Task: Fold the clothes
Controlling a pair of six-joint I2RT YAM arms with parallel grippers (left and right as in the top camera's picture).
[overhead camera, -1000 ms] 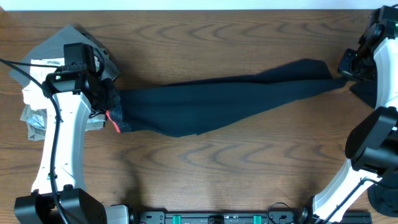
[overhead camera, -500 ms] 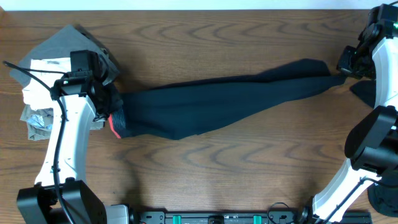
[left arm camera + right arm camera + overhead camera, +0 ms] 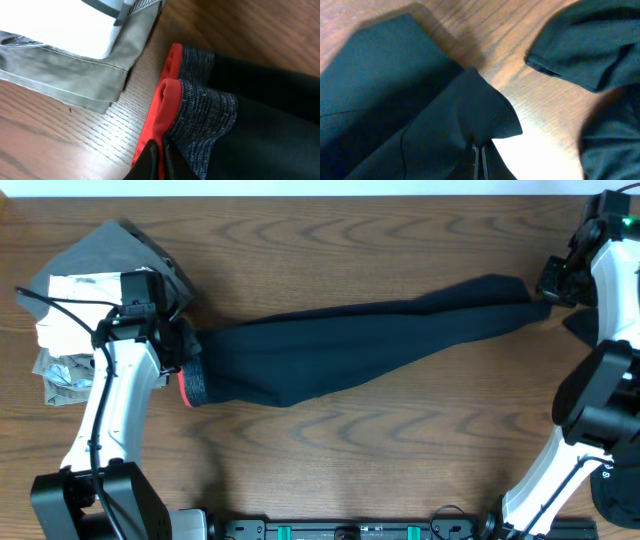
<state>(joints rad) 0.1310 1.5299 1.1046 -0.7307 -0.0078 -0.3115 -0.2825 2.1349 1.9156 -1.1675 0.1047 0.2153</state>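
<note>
A dark navy garment (image 3: 360,345) lies stretched in a long band across the table, with a grey-flecked waistband and red lining (image 3: 190,385) at its left end. My left gripper (image 3: 182,358) is shut on that red-lined waistband (image 3: 172,107); the fingertips (image 3: 161,160) pinch the red edge. My right gripper (image 3: 548,292) is shut on the garment's right tip (image 3: 470,115), fingertips (image 3: 479,162) closed on the dark cloth.
A pile of folded grey and white clothes (image 3: 95,290) sits at the far left, beside the waistband, its khaki edge in the left wrist view (image 3: 65,75). Another dark garment (image 3: 590,325) lies at the right table edge, also in the right wrist view (image 3: 590,45).
My left gripper has come down slightly with the waistband, showing more red lining. The right gripper has barely moved.
</note>
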